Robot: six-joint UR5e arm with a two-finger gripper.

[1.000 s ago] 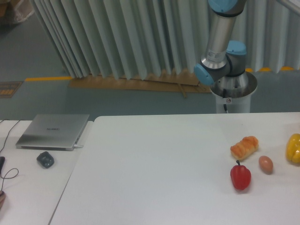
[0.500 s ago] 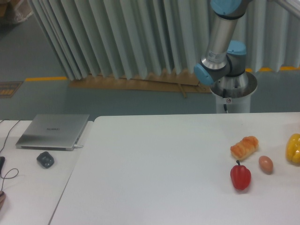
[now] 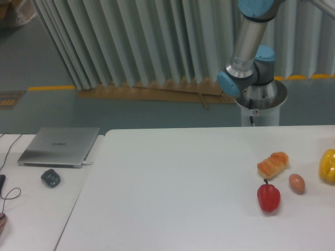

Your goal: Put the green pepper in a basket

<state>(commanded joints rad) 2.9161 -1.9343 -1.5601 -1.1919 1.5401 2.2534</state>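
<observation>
Small object (image 3: 51, 178): dark, lumpy, resting on side table (image 3: 31, 209), near laptop (image 3: 58, 147).

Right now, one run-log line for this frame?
gripper: out of frame | green pepper: not visible | basket: not visible | table: red bell pepper, yellow bell pepper, bread roll, brown egg

Silver arm (image 3: 249, 39), blue joint caps
</observation>
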